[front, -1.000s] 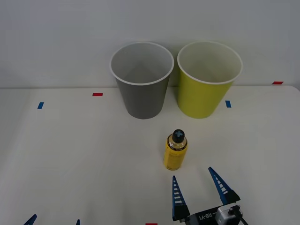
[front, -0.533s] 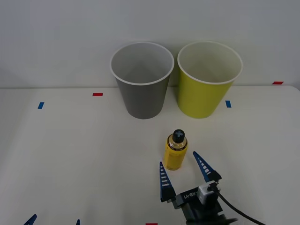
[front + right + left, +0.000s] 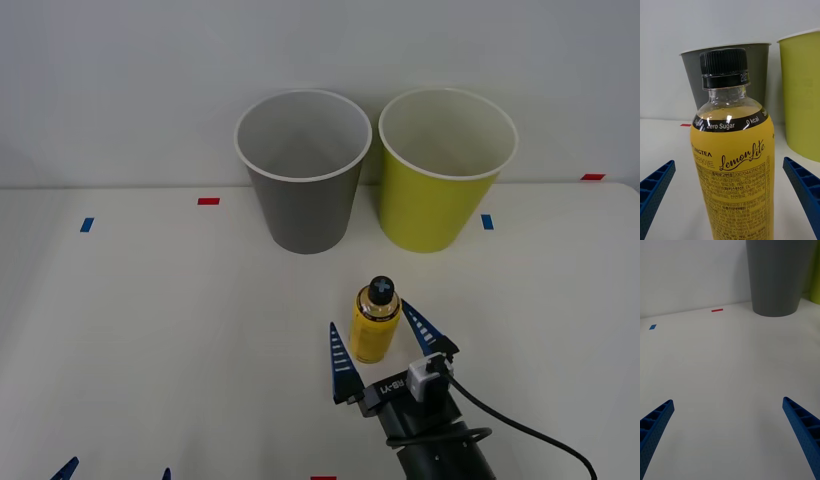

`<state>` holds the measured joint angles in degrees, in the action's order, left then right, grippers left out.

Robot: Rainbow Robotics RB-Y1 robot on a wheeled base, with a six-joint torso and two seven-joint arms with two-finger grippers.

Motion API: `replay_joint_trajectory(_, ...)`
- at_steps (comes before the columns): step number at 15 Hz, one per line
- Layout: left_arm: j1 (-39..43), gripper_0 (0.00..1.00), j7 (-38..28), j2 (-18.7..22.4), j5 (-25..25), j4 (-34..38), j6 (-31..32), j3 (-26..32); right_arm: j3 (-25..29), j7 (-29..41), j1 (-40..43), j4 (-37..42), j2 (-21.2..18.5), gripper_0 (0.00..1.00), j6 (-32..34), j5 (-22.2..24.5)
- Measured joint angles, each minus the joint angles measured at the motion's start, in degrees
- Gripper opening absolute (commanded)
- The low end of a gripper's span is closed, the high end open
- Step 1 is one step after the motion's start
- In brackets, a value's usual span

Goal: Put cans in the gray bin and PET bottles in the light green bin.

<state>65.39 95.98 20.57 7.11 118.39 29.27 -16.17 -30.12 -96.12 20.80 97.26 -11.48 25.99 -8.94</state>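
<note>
the right hand (image 3: 385, 341) has come forward across the bench (image 3: 150, 330) from the near edge toward the bottle (image 3: 374, 322). a second ago its blue fingers (image 3: 341, 362) stood well short of the bottle, with bare bench between; half a second ago the tips had drawn level with the bottle's base. now the spread fingers flank the bottle, one on each side of its lower body (no contact visible in the right wrist view, where gaps show on both sides of the label). more of the right arm and its black cable has entered the front view behind the hand.
</note>
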Motion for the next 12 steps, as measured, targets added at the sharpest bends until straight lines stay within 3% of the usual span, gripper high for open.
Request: replay_joint_trajectory(12, 0.0, 1.0, 0.0, 0.0, 0.0, 0.0, 0.0, 0.0, 1.53, 0.29, -2.92, 0.17, 0.3, 0.98, -2.08, -0.34)
